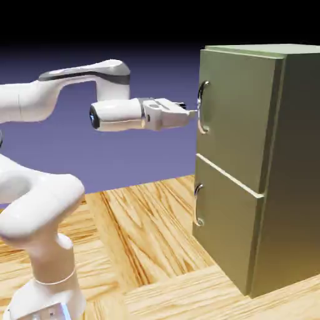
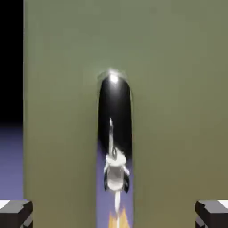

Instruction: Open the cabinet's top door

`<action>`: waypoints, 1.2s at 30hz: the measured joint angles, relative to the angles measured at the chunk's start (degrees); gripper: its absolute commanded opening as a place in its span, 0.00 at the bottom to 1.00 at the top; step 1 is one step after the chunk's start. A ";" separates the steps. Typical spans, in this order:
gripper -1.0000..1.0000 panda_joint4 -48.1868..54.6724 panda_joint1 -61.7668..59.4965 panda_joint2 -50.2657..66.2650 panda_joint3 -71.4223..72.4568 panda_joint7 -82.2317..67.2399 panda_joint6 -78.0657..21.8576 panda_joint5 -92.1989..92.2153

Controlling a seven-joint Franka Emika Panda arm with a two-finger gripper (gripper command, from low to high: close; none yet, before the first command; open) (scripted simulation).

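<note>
Right at the top door (image 1: 240,119), the gripper (image 1: 190,113) sits level with the curved handle (image 1: 202,107), fingers spread wide on either side of it, nothing pinched yet. From the hand view the handle (image 2: 115,133) sits dead centre between the tips, so alignment looks decent. The door looks fully shut on the cabinet (image 1: 294,175). My worry: that handle is thin, shiny and curved, so if the fingers close too shallow they could slide off once pulling starts. Pulling straight back instead of following the hinge arc might also yank the grip loose.
</note>
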 measured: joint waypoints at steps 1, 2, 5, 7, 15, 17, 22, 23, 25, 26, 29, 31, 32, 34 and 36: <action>0.50 1.33 -2.26 0.67 0.98 -0.22 -0.86 0.58; 0.00 1.35 -2.30 0.68 1.00 -0.23 -0.88 0.59; 0.00 -0.52 -0.24 0.59 -0.58 -0.43 -2.46 -0.38; 0.00 -4.29 3.93 0.28 -3.97 -0.73 -5.70 -2.65; 0.00 -18.01 18.78 -3.32 -20.12 0.05 -18.37 -16.49; 0.00 -20.64 21.30 -4.65 -24.27 0.61 -21.29 -20.66; 0.00 -25.78 25.30 -8.04 -34.66 2.15 -28.56 -31.72; 0.00 -26.56 25.73 -8.65 -36.74 2.44 -30.03 -33.98; 0.00 -27.89 26.27 -9.73 -40.89 2.94 -33.01 -38.52; 0.00 -28.43 26.39 -10.18 -42.97 3.14 -34.52 -40.78; 0.00 -29.58 26.32 -11.06 -49.20 3.55 -39.12 -47.48; 0.00 -29.97 25.99 -11.22 -53.35 3.63 -42.25 -51.87; 0.00 -30.05 25.77 -11.15 -55.43 3.60 -43.83 -54.04; 0.00 -29.97 25.30 -10.71 -59.59 3.42 -47.05 -58.34; 0.00 -29.57 24.83 -9.85 -63.74 3.07 -50.34 -62.58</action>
